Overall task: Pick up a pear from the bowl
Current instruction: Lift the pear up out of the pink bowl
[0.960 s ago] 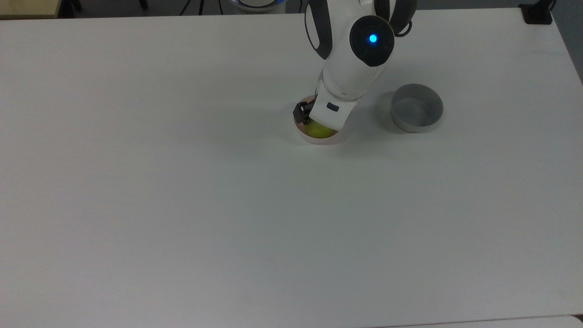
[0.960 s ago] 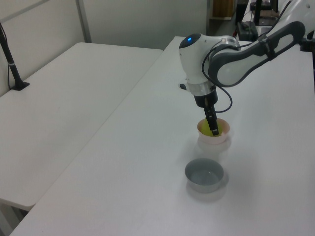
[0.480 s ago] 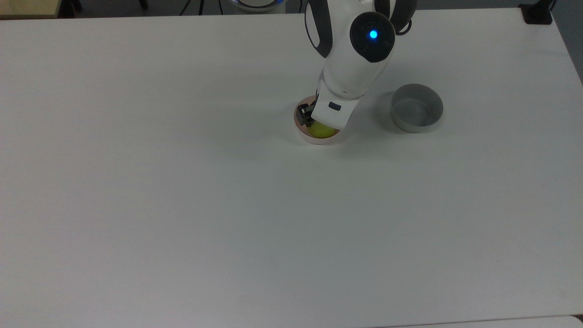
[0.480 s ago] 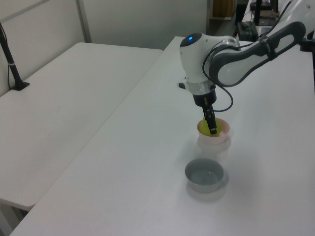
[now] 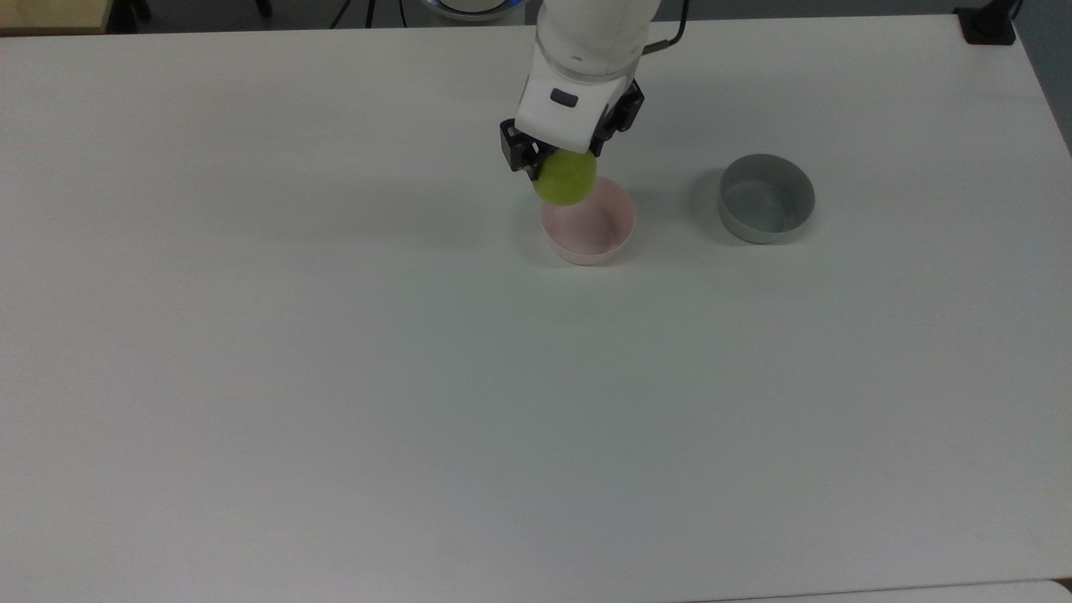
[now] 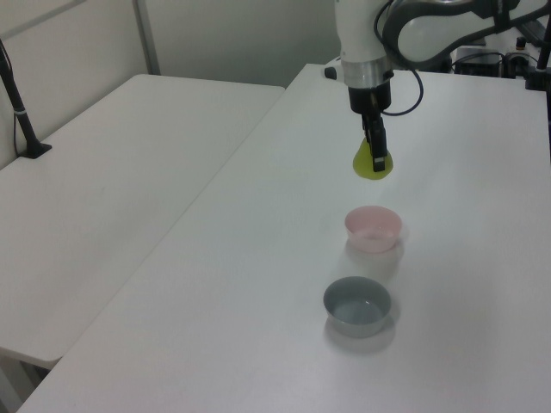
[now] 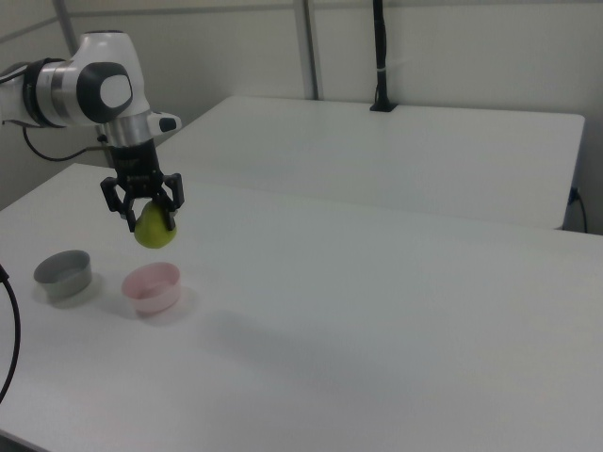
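So the arm's black two-finger gripper is clamped on the small rounded yellow-green pear, a finger on each side of it, and the fruit hangs in the air well clear of the table. In the right view it sits above the small round pale pink bowl, roughly at the bowl's 12 o'clock. In the top view the pear overlaps the pink bowl's rim at about 11 o'clock, hiding that bit of rim. The wrist covers the top of the fruit there, so I can't make out a stem. The pear in the left view is partly behind a finger. The plain grey round bowl sits on the white table at the pink one's 3 o'clock in the top view, apart from it. The arm's upper part is cut off by the frame edge.
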Robot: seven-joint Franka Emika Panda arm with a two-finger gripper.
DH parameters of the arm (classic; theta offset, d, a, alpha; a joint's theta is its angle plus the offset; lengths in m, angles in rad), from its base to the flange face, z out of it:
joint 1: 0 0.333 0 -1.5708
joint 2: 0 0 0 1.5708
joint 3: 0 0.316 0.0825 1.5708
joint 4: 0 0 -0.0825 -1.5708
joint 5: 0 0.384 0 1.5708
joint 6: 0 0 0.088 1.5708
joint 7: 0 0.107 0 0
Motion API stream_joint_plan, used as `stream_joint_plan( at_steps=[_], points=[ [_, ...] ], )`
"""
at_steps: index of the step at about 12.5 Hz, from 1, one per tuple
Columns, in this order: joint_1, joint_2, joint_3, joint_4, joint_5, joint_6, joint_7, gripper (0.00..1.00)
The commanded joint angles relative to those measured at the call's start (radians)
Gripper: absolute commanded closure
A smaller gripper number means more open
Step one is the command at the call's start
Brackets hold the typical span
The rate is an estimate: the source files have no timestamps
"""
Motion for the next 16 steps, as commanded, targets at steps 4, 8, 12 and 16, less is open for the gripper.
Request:
stream_joint_plan(
  at_steps=[4, 8, 12, 16],
  points=[
    [-0.200, -0.031, 0.018, -0.007, 0.004, -0.031, -0.109, 0.81],
    [-0.334, -0.025, 0.011, -0.007, 0.001, -0.022, -0.172, 0.78],
    [-0.355, 0.050, 0.007, -0.020, -0.002, 0.076, -0.164, 0.75],
    [-0.352, 0.097, 0.007, -0.031, -0.020, 0.104, -0.160, 0.68]
  ],
)
